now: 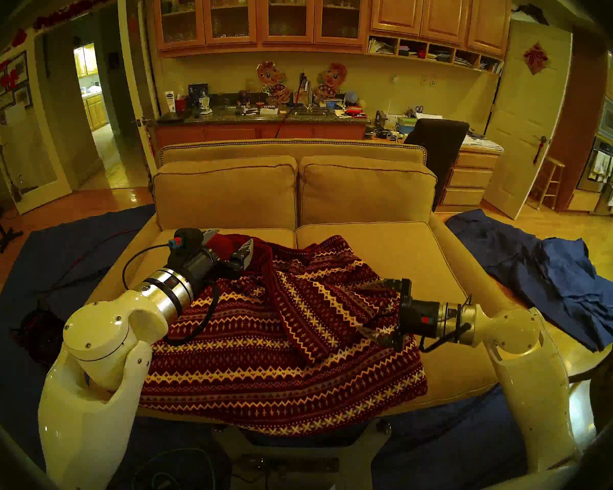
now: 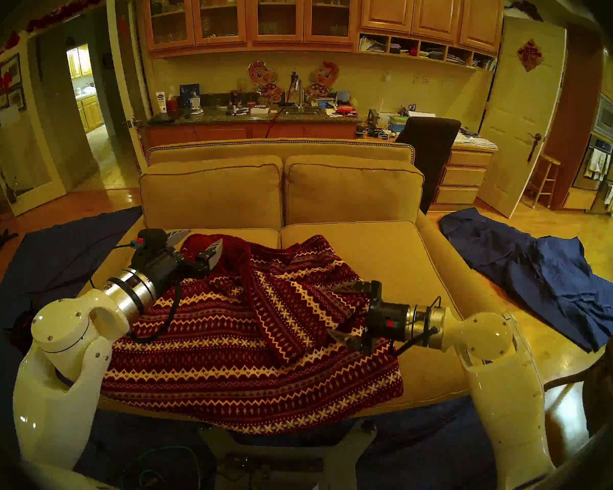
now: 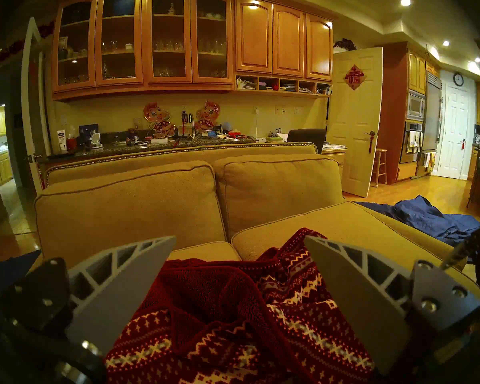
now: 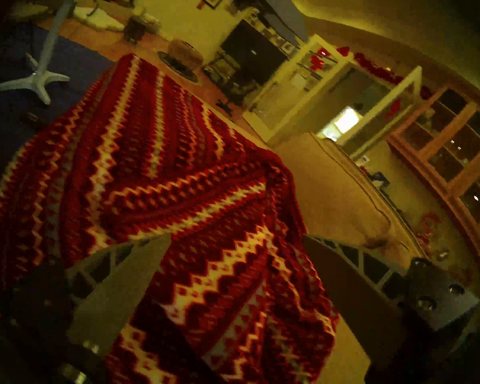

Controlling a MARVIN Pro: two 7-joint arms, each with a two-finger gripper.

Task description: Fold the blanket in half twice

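Note:
The blanket (image 1: 262, 355) (image 2: 227, 358) is dark red with cream and grey patterned bands. It lies rumpled across the sofa seat, its front edge hanging over the seat's front. At its far left corner a bunch of the plain red reverse (image 3: 205, 286) is turned up. My left gripper (image 1: 229, 244) (image 2: 196, 244) (image 3: 240, 238) is open, one finger on each side of that bunch. My right gripper (image 1: 365, 309) (image 2: 338, 312) (image 4: 236, 236) is open at the blanket's right side. A raised patterned fold (image 4: 219, 278) runs between its fingers.
The tan sofa (image 1: 386, 252) has two back cushions (image 1: 227, 192) just beyond the blanket. A wrinkled blue cloth (image 1: 563, 284) lies on the floor at the right. A dark blue floor sheet (image 1: 68, 252) spreads under and to the left of the sofa.

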